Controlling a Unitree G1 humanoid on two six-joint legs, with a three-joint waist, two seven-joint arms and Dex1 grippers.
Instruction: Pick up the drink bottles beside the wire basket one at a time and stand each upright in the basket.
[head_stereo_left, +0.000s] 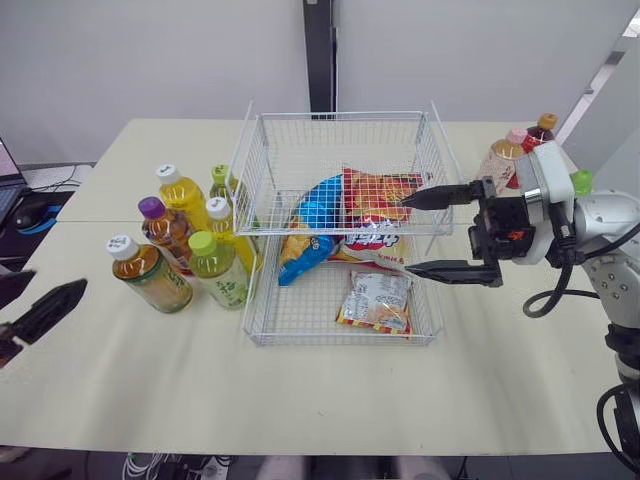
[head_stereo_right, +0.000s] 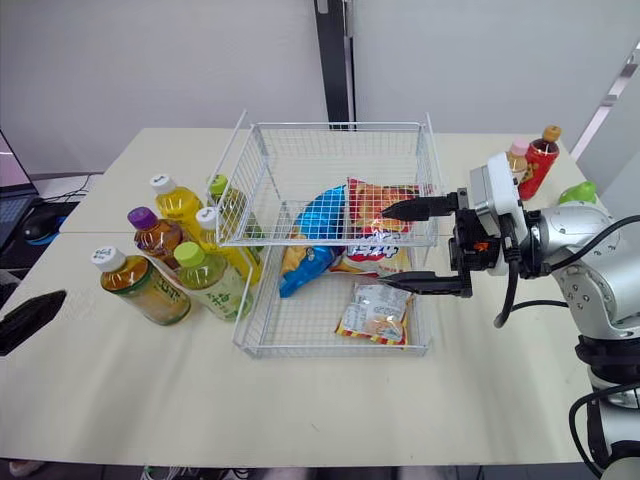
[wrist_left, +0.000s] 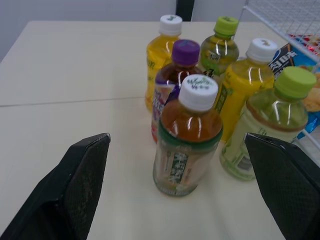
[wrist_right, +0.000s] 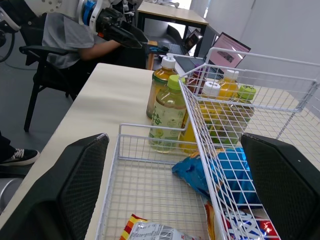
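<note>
Both spread wide, empty. Your left gripper (wrist_left: 177, 137), cut off at the head view's edge, faces the white-capped bottle (wrist_left: 187, 150), the front of six bottles (head_stereo_left: 185, 240) clustered just left of the wire basket (head_stereo_left: 340, 117). Your right gripper (head_stereo_left: 412, 235) hangs at the basket's right wall, half-hiding more bottles (head_stereo_right: 540, 160) behind. The table (head_stereo_left: 330, 390) lies open along its near edge.

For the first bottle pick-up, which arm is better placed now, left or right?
Left. The left gripper, jaws open, faces the white-capped tea bottle straight ahead; the right gripper hangs open over the wire basket, across from that bottle.
</note>
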